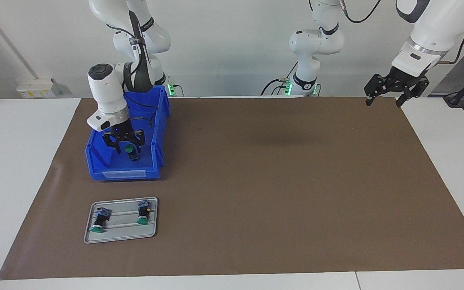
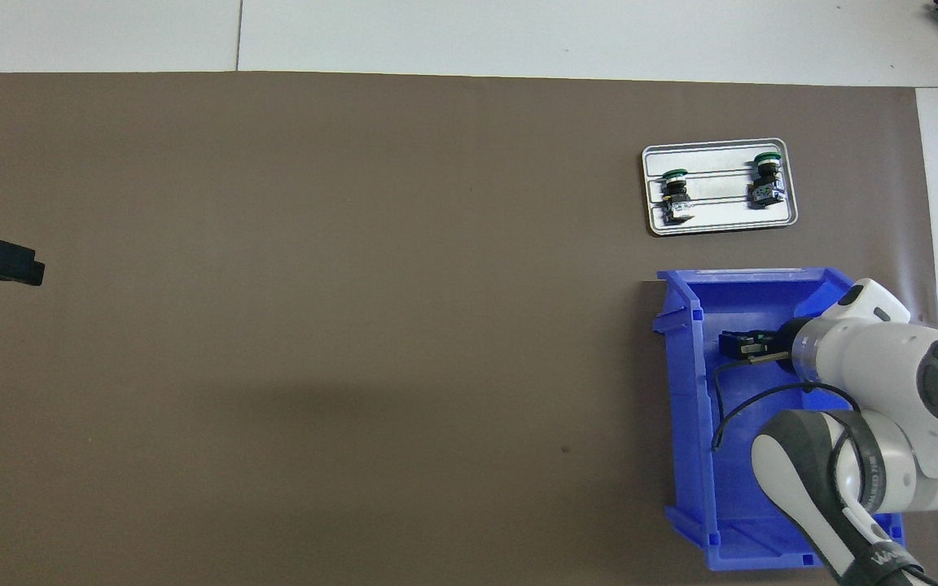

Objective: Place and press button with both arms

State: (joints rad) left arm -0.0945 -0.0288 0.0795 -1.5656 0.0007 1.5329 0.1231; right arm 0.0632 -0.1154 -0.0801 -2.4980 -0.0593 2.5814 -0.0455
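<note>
Arms number two. We count one brown mat (image 1: 256, 181), one blue bin (image 1: 151, 121), one grey tray (image 1: 121, 237) and three green-capped buttons. The right gripper (image 1: 126, 150) is down in the bin, fingers spread around the button (image 1: 129, 148); whether they touch it we cannot tell. The tray carries two other buttons (image 1: 99, 221) lying apart. The left gripper (image 1: 385, 98) waits open over the mat's edge.
</note>
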